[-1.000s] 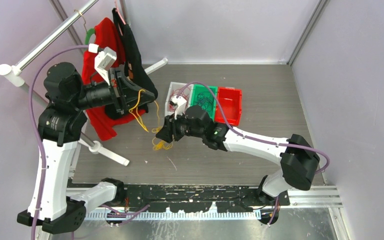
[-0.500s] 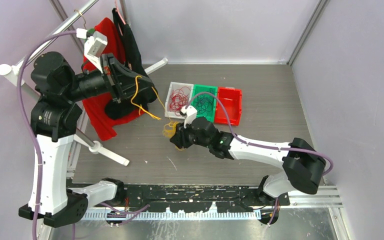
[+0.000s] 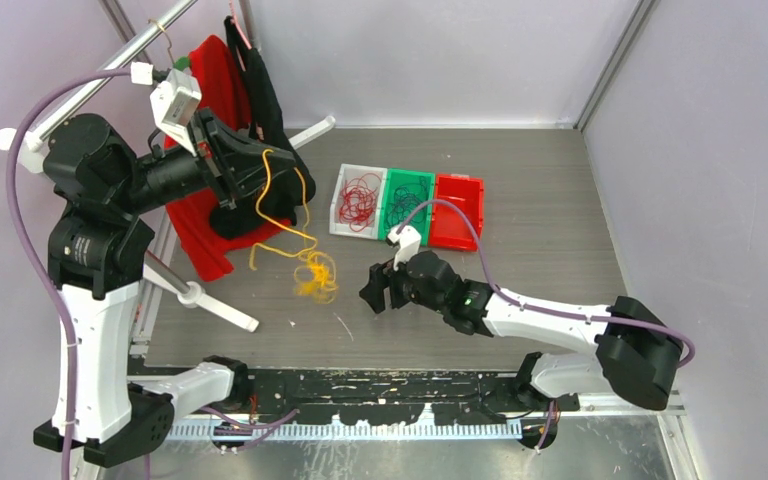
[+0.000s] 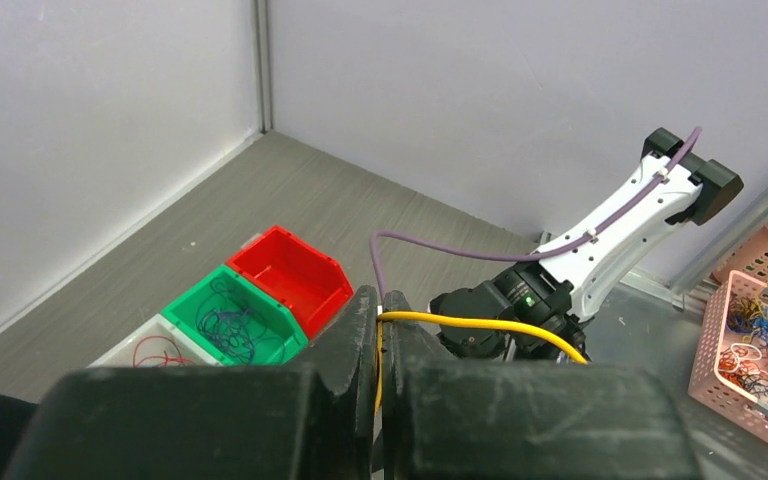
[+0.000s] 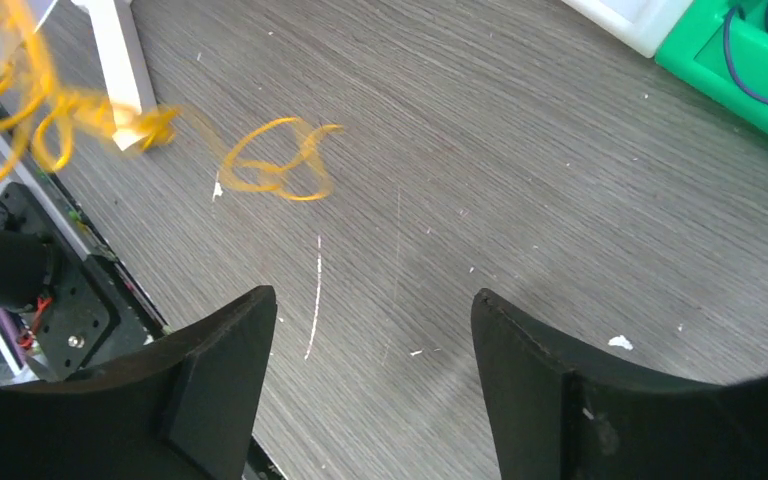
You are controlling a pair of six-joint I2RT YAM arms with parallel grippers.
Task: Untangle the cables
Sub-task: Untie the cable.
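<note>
My left gripper (image 3: 260, 165) is raised at the left and shut on a yellow cable (image 3: 290, 215), which hangs down in loops to a curly yellow-orange bundle (image 3: 315, 275) near the table. In the left wrist view the yellow cable (image 4: 480, 324) comes out from between the closed jaws of the left gripper (image 4: 381, 310). My right gripper (image 3: 375, 290) is open and empty, low over the table just right of the bundle. The right wrist view shows the blurred yellow loops (image 5: 280, 165) ahead and to the left of the right gripper (image 5: 370, 330). Red cables (image 3: 360, 197) and dark blue cables (image 3: 405, 205) lie in bins.
A white bin (image 3: 340, 190), a green bin (image 3: 392, 180) and a red bin (image 3: 458, 212) stand side by side mid-table. A garment rack (image 3: 90, 85) with red cloth (image 3: 195, 225) and black cloth stands at the left. A pink basket (image 4: 760, 360) with more cables shows in the left wrist view.
My left gripper has lifted, pulling the yellow cable up and left. My right gripper has let go of the yellow bundle, opened and moved back to the right and nearer; the bundle now swings free.
</note>
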